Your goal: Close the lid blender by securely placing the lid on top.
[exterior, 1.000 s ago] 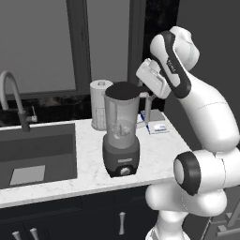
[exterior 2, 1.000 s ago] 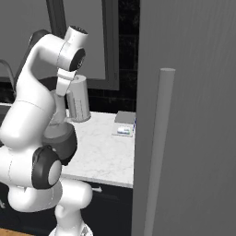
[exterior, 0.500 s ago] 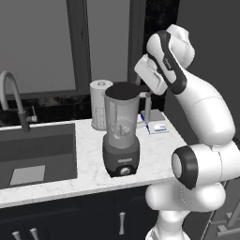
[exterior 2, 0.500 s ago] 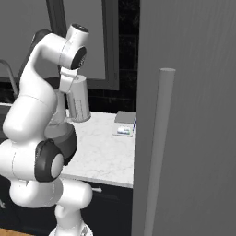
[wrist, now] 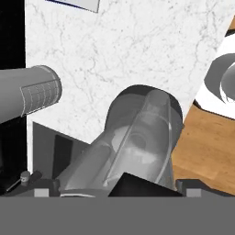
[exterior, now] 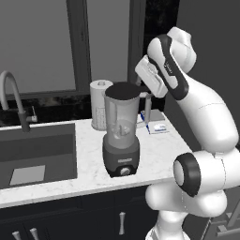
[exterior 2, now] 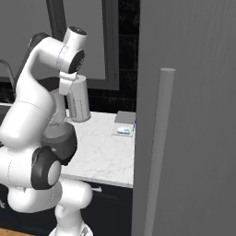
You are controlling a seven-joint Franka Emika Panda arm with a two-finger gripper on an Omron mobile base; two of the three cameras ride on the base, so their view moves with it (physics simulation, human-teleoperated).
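While the blender (exterior: 122, 136) stands mid-frame on the desk (exterior: 84, 159) with the black lid (exterior: 123, 88) over its mouth, the fingers (wrist: 114, 189) hover spread apart; press straight down, centred, to seat it.

Both base views flank the arm, sharing the counter (exterior: 89, 176); hand view looks down closely

Even dim rendered light, soft shadows, sharp, no glare.
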